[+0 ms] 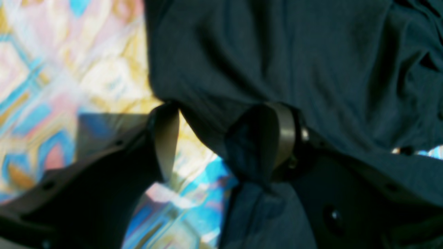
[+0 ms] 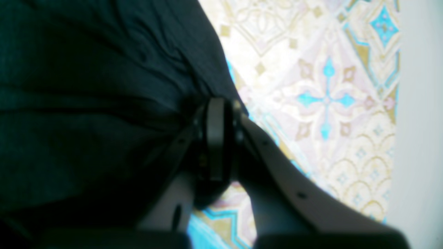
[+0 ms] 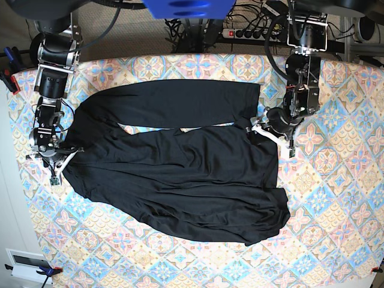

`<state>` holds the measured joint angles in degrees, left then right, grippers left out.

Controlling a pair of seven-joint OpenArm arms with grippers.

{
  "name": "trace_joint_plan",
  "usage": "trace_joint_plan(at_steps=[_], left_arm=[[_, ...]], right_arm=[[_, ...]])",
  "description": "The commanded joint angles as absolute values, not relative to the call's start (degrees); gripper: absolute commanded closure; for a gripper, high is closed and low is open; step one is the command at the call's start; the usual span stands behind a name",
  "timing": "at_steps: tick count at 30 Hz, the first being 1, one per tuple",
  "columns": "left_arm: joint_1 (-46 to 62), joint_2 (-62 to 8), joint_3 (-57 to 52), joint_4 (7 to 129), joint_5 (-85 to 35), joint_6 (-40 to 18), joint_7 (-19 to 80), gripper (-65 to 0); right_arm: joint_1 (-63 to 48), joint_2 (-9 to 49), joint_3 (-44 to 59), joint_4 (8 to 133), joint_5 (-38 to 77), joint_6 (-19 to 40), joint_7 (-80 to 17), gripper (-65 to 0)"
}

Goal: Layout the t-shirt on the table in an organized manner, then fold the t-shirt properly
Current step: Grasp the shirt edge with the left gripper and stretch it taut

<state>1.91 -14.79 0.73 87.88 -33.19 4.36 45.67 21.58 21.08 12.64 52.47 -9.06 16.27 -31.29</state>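
Observation:
The black t-shirt (image 3: 180, 174) lies spread across the patterned table (image 3: 336, 198), one long sleeve folded across the top and the hem rumpled at the lower right. My left gripper (image 3: 265, 128) is at the shirt's right edge. In the left wrist view it (image 1: 221, 110) stands open, and shirt fabric (image 1: 277, 52) drapes over one finger (image 1: 282, 135) and hangs into the gap. My right gripper (image 3: 59, 161) is at the shirt's left edge. In the right wrist view it (image 2: 216, 103) is shut, pinching the edge of the dark cloth (image 2: 86, 103), with table (image 2: 328, 86) beside it.
A power strip and cables (image 3: 252, 30) lie behind the table's back edge. A red clamp (image 3: 9, 81) grips the left edge of the table, and a white box (image 3: 27, 264) sits off its lower left corner. A pale strip (image 2: 418, 121) runs beyond the table edge.

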Motion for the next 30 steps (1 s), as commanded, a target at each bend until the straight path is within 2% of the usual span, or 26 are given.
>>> trace_joint_plan(at_steps=[1,3,6,7,20,26,30], left_arm=[[1.36,-14.37,1.01,88.13,-33.54,4.44,47.34,-32.3],[0.57,-14.37,1.1,88.13,-33.54,4.44,47.34,-22.5],[-1.63,-14.55,0.66,88.22,-33.63,4.44,47.16,-2.5],[-2.42,-14.99,0.66,88.22,-33.63,4.53,47.16,0.0],[-10.59,-28.88,-4.26,96.48,-33.89,4.44,47.34,0.0],[-10.15,-31.25,-4.18,96.48,-33.98,4.44,47.52,-0.1],[-6.02,-31.25,-4.35,96.57,-33.71,4.44,47.52,-0.2]], right_arm=[[23.16,22.29,12.88,53.49,-9.19,15.87,-30.2,-0.1],[23.16,22.29,12.88,53.49,-9.19,15.87,-30.2,-0.1],[23.16,22.29,12.88,53.49,-9.19,15.87,-30.2,-0.1],[23.16,22.29,12.88,53.49,-9.19,15.87,-30.2,-0.1],[23.43,22.11,12.88,53.05,-9.19,15.87,-30.2,-0.1],[23.43,22.11,12.88,53.05,-9.19,15.87,-30.2,-0.1],[23.34,22.11,12.88,52.97,-9.27,15.87,-30.2,-0.1]])
